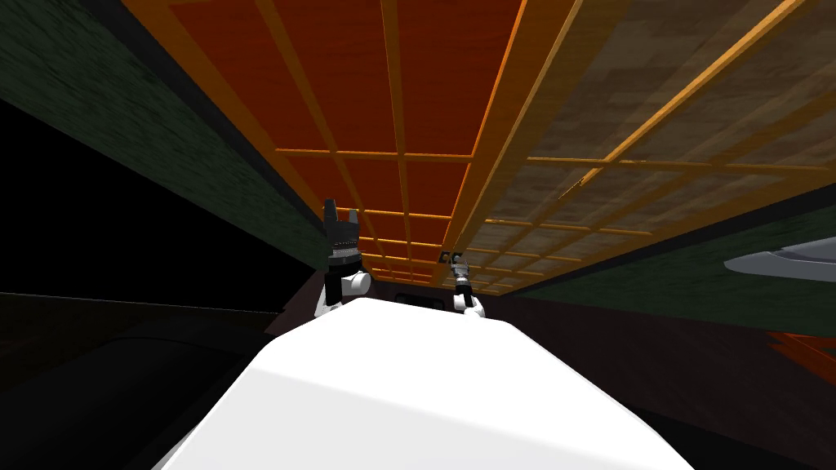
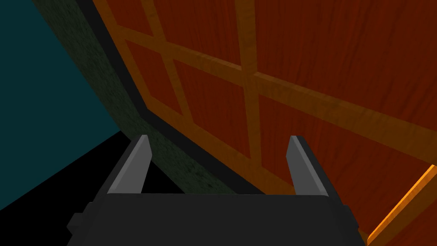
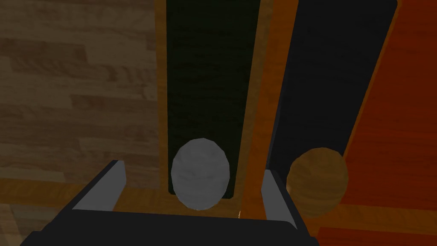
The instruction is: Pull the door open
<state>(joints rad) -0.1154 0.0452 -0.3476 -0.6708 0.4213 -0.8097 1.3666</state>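
Observation:
Two panelled doors with orange grid bars meet in front of me: a red one [image 1: 367, 82] and a brownish wood-patterned one [image 1: 653, 122]. My right gripper [image 1: 451, 258] is at their seam. In the right wrist view, a grey round knob [image 3: 199, 174] on a dark green plate [image 3: 209, 77] sits between the fingers of my right gripper [image 3: 192, 168], which is open and not pressing it. A brown knob [image 3: 316, 181] on a black plate lies just outside one finger [image 3: 273, 194], on the red door [image 3: 401, 128]. My left gripper [image 1: 342, 216] is raised before the red door [image 2: 320, 55], open [image 2: 218, 137] and empty.
A dark green wall [image 1: 122, 106] runs along the red door's left side, with a black area [image 1: 98, 228] beyond it. More dark green wall [image 1: 653, 277] lies under the brownish door. A pale grey object [image 1: 784, 261] shows at the right edge.

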